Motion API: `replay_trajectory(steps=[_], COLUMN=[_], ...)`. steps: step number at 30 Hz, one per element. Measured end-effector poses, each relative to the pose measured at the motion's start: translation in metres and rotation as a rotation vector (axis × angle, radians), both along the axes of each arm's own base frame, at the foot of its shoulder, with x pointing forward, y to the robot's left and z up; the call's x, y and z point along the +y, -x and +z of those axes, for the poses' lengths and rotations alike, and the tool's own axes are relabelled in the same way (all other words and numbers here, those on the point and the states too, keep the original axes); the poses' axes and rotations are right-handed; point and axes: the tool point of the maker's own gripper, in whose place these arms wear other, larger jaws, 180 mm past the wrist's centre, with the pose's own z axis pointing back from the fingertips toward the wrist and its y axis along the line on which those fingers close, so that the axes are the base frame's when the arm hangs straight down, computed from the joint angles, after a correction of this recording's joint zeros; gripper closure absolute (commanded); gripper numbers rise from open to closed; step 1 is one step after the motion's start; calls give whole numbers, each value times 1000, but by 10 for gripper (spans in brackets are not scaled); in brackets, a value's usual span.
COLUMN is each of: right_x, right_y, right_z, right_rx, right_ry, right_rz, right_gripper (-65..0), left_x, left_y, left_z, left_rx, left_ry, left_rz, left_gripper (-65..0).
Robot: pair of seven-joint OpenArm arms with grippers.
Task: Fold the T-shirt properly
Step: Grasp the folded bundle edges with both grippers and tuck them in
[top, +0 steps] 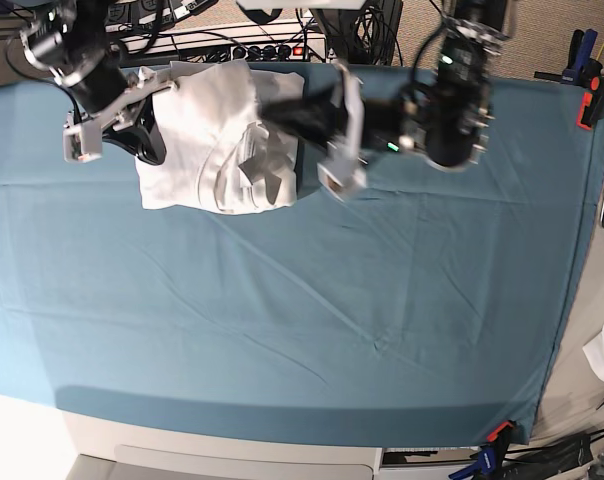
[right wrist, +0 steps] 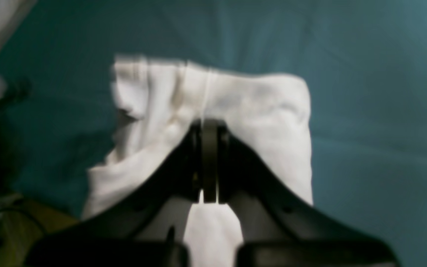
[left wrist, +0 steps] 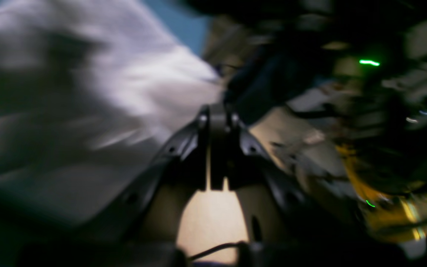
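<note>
A white T-shirt (top: pixel 217 140), folded into a compact bundle, lies near the far left corner of the teal table cover (top: pixel 382 300). The right gripper (right wrist: pixel 209 124) hovers over it pressed together and empty; the left gripper (left wrist: pixel 217 118), also pressed together, holds nothing visible beside it. Finishing well probably means smoothing edges without dragging layers apart.

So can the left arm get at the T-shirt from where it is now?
Probably yes. The left gripper, jaws shut, hangs high beside the T-shirt, with nothing between them. The right gripper is over the shirt's opposite end.
</note>
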Motion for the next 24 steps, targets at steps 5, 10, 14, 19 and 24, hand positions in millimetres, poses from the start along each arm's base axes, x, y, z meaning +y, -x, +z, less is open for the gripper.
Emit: replay_trajectory(steps=[5, 10, 14, 19, 24], right_x=[-4, -13, -11, -10, -14], right_y=[-11, -16, -26, -28, -31], right_z=[-20, -27, -17, -14, -12], right_rx=[33, 56, 12, 4, -1], right_ry=[-105, -129, -147, -154, -133], right_rz=[-7, 2, 10, 15, 19], right_gripper=[0, 0, 0, 0, 0], left_x=[-45, -79, -82, -74, -63], left_y=[36, 33, 16, -2, -12], left_z=[0, -2, -21, -42, -61], left_rx=[-34, -87, -100, -112, -134], left_ry=[-11, -67, -191, -322, -434], left_rz=[-131, -78, 20, 116, 174], left_gripper=[0, 0, 0, 0, 0])
